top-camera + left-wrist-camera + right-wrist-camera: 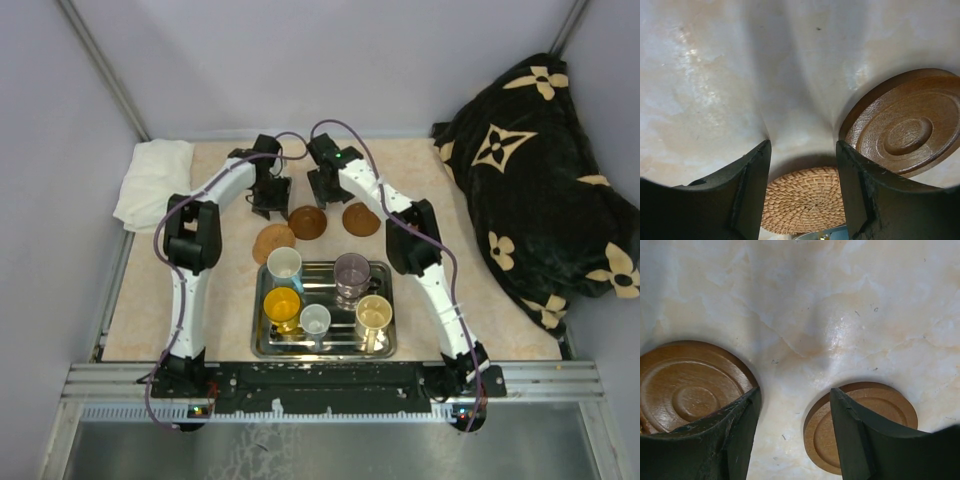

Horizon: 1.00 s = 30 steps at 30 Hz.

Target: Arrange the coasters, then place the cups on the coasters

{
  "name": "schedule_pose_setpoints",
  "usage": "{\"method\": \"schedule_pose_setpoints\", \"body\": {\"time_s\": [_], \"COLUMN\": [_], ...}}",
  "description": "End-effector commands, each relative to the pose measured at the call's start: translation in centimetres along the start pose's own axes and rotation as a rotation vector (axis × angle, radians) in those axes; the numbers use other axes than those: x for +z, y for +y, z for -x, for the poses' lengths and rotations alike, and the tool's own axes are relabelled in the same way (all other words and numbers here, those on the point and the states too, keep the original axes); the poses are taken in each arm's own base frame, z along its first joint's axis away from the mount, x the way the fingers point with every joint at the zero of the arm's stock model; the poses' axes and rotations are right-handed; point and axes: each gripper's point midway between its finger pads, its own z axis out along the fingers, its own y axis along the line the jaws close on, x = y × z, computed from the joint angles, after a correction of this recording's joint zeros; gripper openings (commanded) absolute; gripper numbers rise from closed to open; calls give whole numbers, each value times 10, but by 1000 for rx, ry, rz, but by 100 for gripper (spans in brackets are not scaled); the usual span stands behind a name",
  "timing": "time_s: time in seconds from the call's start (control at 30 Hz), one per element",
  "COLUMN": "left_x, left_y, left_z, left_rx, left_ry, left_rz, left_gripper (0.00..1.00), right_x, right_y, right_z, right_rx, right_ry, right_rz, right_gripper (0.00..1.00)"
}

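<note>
Three coasters lie on the marble table behind the steel tray (pixel 322 288): a woven one (pixel 273 240), a dark wooden one (pixel 307 222) and a lighter wooden one (pixel 361 219). Several cups stand in the tray, among them a light blue cup (pixel 285 265), a yellow cup (pixel 282 305) and a cream cup (pixel 373 315). My left gripper (pixel 270 203) hangs open above the table, the woven coaster (pixel 805 200) below its gap (pixel 802 150) and the dark coaster (pixel 905 130) to its right. My right gripper (pixel 794 392) is open over bare table between the dark coaster (pixel 690 390) and the lighter coaster (pixel 820 435).
A folded white cloth (pixel 150 180) lies at the table's back left corner. A black blanket with cream flower patterns (pixel 540 170) is heaped along the right side. Grey walls close in the back and both sides.
</note>
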Motion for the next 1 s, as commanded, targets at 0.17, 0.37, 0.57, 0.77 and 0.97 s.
{"method": "schedule_pose_setpoints", "body": {"time_s": [0.17,0.37,0.57,0.77,0.97], "left_x": [36,17,-34,-57,-58], "left_y": [-21,-13,15,16,2], "left_z": [-24,-7,10,-13,-36], "left_rx": [10,-8,-60,-82,-49], "left_ry": [100,12,-148,-131,-64], "left_rz": [-100,-39,119,109,32], "left_gripper": [62,66,89,91,100], "right_x": [-47,-56,-61,-64,-61], "right_y": [-11,-13,-14,-11,-5], "right_z": [34,37,38,40,38], "right_rx": [31,31,25,28,32], "right_ry": [-121,-135,-148,-153,-145], "right_rz": [-17,-19,-19,2,35], "right_gripper": [58,57,59,61,77]}}
